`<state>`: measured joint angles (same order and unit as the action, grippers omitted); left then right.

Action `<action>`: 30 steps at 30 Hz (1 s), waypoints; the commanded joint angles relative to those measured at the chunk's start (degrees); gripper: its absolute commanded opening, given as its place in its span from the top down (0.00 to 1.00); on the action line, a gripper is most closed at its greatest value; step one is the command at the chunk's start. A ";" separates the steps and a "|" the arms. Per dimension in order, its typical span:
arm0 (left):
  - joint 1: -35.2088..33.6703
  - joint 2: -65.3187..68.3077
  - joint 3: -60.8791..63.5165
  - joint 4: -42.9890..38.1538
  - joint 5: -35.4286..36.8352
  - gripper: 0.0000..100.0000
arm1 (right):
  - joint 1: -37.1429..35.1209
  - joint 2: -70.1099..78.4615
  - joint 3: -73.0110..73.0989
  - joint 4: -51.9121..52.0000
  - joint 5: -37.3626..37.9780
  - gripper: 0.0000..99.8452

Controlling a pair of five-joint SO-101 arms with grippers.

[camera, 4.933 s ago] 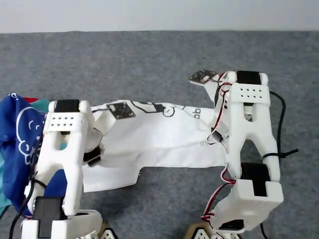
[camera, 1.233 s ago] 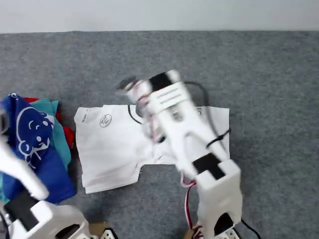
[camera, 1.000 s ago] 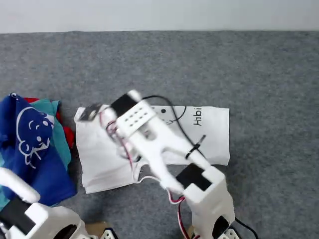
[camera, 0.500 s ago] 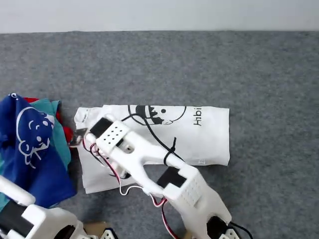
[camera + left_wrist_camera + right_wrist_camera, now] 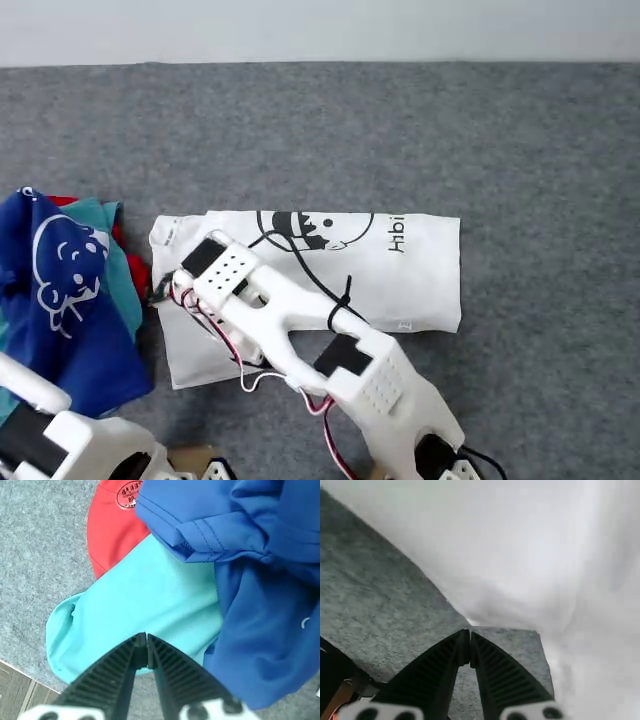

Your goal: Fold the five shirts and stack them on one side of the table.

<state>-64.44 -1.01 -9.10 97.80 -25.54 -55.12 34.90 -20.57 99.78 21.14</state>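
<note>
White shirt (image 5: 400, 270) lay part-folded mid-table (image 5: 450, 130) w/ right gripper (image 5: 469, 632) at its front edge, jaws pinched together, apparently empty, prob. to tuck that side; left gripper (image 5: 146, 645), also closed & empty, hung over teal shirt (image 5: 150, 595) in the unfolded heap alongside.

We see a grey, felt-like tabletop (image 5: 560, 150) spreading wide, a pale wall (image 5: 320, 30) along its far edge, and a wooden surface (image 5: 15, 700) beside its edge.

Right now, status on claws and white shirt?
Right claw shut at edge of white shirt. Left claw shut over teal shirt. Shirt pile alongside, clear.
</note>
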 commanded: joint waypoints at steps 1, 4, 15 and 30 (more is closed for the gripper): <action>-0.35 -3.08 -2.15 0.53 -0.44 0.99 | -2.51 -8.13 -1.41 1.01 0.88 0.99; -0.26 -2.99 -2.24 0.44 -0.44 0.99 | -6.02 -9.45 -1.41 1.01 2.81 0.94; -0.35 -3.08 -2.33 0.44 -0.44 0.99 | -12.09 -1.80 -1.41 -7.43 1.23 0.73; -0.26 -3.08 -2.33 0.44 -0.44 0.99 | -11.82 8.92 -3.08 -13.67 1.23 0.89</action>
<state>-64.44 -1.36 -9.10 97.80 -25.54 -66.55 41.32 -21.71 87.82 22.64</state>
